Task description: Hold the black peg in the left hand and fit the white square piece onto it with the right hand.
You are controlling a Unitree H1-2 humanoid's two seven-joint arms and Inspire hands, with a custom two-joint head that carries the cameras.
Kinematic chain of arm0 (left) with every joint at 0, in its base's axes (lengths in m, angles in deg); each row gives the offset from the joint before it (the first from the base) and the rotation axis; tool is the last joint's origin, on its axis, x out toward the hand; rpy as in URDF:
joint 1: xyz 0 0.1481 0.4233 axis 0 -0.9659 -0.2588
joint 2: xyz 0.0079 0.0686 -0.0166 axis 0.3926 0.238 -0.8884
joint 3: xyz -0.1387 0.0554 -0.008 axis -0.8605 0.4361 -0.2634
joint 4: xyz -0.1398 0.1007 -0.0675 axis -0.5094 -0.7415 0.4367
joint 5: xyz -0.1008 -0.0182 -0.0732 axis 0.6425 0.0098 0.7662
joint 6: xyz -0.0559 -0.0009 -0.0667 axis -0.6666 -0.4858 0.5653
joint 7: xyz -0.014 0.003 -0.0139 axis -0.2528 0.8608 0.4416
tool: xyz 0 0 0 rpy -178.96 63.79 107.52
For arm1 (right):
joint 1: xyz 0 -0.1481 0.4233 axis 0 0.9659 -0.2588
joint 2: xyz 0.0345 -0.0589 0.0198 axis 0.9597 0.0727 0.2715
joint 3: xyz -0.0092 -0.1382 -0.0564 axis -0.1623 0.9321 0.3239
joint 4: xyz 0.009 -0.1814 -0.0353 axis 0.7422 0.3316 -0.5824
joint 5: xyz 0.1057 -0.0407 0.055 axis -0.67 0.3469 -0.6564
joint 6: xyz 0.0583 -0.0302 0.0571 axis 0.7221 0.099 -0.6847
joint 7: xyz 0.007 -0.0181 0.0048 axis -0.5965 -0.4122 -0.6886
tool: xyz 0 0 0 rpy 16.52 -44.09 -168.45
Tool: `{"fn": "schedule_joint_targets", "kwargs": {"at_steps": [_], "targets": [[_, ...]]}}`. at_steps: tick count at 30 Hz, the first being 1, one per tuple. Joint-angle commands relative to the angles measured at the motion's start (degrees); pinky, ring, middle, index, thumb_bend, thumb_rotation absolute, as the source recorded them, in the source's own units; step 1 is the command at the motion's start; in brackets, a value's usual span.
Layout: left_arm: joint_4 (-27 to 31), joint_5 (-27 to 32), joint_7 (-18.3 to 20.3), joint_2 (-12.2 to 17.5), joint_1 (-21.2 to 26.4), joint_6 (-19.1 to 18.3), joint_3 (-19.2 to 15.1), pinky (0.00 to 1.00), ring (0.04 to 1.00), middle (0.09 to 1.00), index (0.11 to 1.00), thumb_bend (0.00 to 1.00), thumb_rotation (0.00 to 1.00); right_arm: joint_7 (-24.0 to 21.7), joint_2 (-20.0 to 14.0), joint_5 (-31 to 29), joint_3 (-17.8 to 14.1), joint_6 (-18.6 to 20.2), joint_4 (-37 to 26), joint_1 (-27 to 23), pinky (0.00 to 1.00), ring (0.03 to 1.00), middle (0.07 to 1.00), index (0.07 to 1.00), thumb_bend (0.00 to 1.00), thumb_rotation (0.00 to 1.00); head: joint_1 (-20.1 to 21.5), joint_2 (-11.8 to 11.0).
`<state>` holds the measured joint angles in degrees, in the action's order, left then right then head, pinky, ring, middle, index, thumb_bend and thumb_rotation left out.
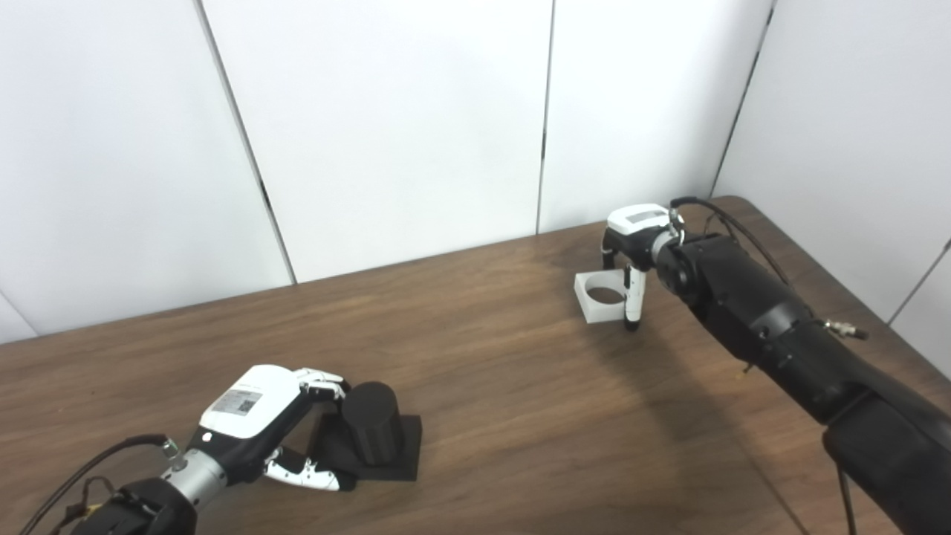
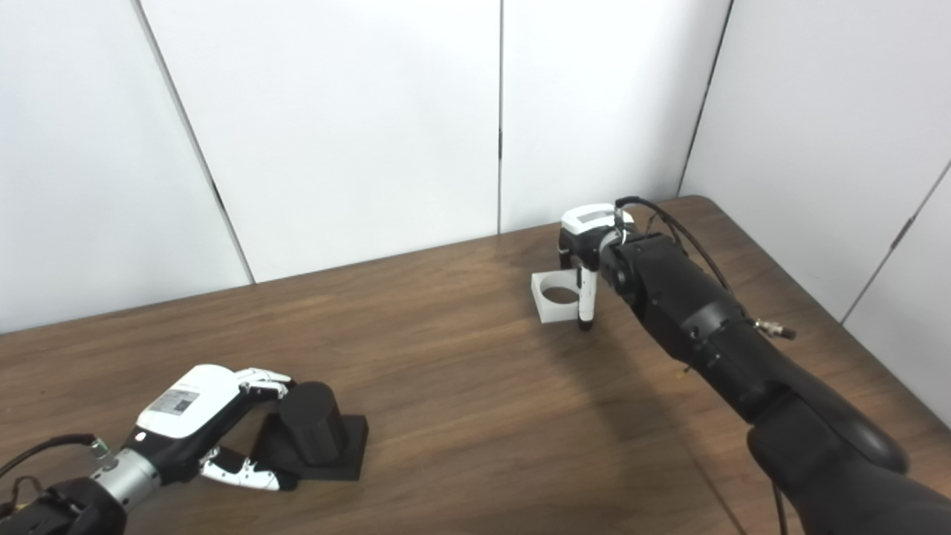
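left hand cupped open around the black peg at near-left of the table, right hand over the white square piece far right, grip unclear; seat fingers on opposite walls first, hole kept clear.

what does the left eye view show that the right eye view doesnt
Only the left eye view shows a sliver of another white panel at its bottom left edge, and more cable by the left wrist. Only the right eye view shows more of the right-hand wall and more of the table's right edge. Both show the left hand around the black peg on its square base, and the right hand with fingers at the white square piece, both parts on the table.
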<state>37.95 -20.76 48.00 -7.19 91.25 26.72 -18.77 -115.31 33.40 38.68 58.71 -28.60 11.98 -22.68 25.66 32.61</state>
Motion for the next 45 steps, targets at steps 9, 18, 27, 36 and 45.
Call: {"fn": "schedule_joint_targets", "kwargs": {"at_steps": [9,18,27,36,45], "targets": [[-0.83,-2.16,6.21,2.15,-3.95,-0.57,2.18,0.68,0.815,0.795,0.492,0.52,0.06,0.27,-0.08,-2.86,-0.84,-0.20,-1.07,0.12,0.82,0.855,0.790,0.488,0.52,0.14,-0.41,0.52],[-1.54,-2.82,5.26,1.84,-4.02,0.11,2.41,0.67,0.809,0.791,0.492,0.52,0.06,8.30,-0.04,-5.45,-4.50,-3.44,-3.78,2.98,0.90,0.891,0.796,0.481,0.52,0.13,-1.59,0.98],[-1.52,-3.07,5.09,1.51,-3.93,0.09,2.53,0.66,0.802,0.788,0.492,0.52,0.06,12.64,0.22,-6.86,-6.36,-5.54,-7.95,4.16,0.90,0.884,0.788,0.478,0.52,0.13,-4.60,2.01],[-0.94,-3.78,6.84,0.54,-3.50,-2.45,3.31,0.68,0.829,0.803,0.493,0.52,0.06,9.41,0.16,-9.47,-6.79,-7.55,-16.16,4.35,0.86,0.886,0.782,0.479,0.52,0.13,-9.28,2.84],[-0.89,-4.38,6.07,-0.95,-3.28,-3.11,4.03,0.69,0.824,0.797,0.492,0.52,0.07,4.65,-0.03,-10.28,-6.06,-8.84,-25.66,6.02,0.82,0.863,0.775,0.480,0.52,0.13,-16.04,4.62]]}}
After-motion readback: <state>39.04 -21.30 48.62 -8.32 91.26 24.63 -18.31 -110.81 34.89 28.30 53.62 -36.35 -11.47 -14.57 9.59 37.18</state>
